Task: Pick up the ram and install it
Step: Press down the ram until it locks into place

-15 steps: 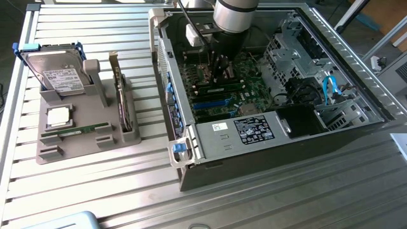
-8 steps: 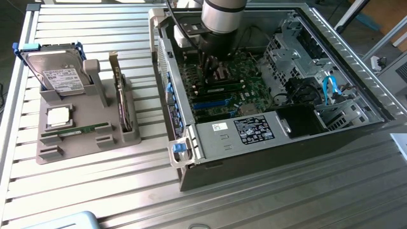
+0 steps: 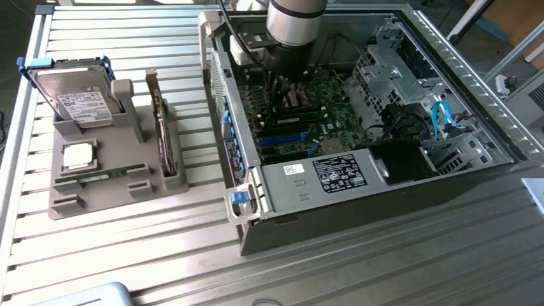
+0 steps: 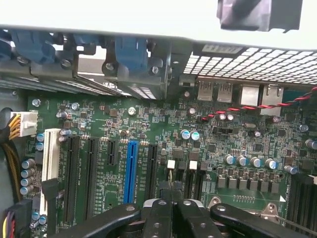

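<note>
So the whole setup is laid out on a slatted metal counter (image 3: pixel 357 268), and the biggest thing on it is the open computer case (image 3: pixel 340 210), lying on its side with the lid off. The arm (image 3: pixel 297 22) is reached straight down into the case, over the far end of the motherboard (image 3: pixel 332 115). A grey parts tray (image 3: pixel 76 204) is parked well apart from the case, toward the exterior view's left. A power supply with a white label (image 3: pixel 332 175) is seated along the near wall inside the case. A hard drive (image 3: pixel 81 99) is stood up at the end of the tray farthest from the case, and an expansion card (image 3: pixel 162 134) is held upright on the tray side nearest the case. In the wrist view, the gripper (image 4: pixel 172 203) is seen hanging just above the board with its two fingers pressed together, and nothing can be made out between them. A blue slot (image 4: pixel 132 171) is spotted on the board just beside the fingertips, with black slots on either side of it. The ram (image 3: pixel 102 173) is sat in a slot on the board, inside the case and under the gripper. A square silver processor chip (image 3: pixel 78 155) is sat in the tray.
</note>
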Motion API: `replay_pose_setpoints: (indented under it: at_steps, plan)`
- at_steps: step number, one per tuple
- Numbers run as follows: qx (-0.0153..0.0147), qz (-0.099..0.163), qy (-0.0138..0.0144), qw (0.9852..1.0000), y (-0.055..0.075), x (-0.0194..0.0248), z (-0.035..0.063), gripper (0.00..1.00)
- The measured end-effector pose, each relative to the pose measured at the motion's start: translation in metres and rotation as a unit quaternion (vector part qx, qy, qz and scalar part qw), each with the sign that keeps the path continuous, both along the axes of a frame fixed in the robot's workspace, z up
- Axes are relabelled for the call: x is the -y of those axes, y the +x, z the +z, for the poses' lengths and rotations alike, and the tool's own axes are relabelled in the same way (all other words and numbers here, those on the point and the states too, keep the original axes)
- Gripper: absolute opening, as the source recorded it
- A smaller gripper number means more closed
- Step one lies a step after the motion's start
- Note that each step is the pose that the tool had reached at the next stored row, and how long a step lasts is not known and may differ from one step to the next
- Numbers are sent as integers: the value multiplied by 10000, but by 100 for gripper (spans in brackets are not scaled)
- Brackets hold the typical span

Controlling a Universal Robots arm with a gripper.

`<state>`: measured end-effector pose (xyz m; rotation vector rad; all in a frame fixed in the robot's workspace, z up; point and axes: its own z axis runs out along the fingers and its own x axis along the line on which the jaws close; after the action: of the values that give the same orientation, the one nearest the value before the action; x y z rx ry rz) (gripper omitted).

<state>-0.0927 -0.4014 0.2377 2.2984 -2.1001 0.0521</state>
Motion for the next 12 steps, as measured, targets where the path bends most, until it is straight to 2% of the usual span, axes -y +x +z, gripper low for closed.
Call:
replay_pose_setpoints:
  at_steps: [12]
  plan:
    - [0,0,1,10000,0,3,-42,11]
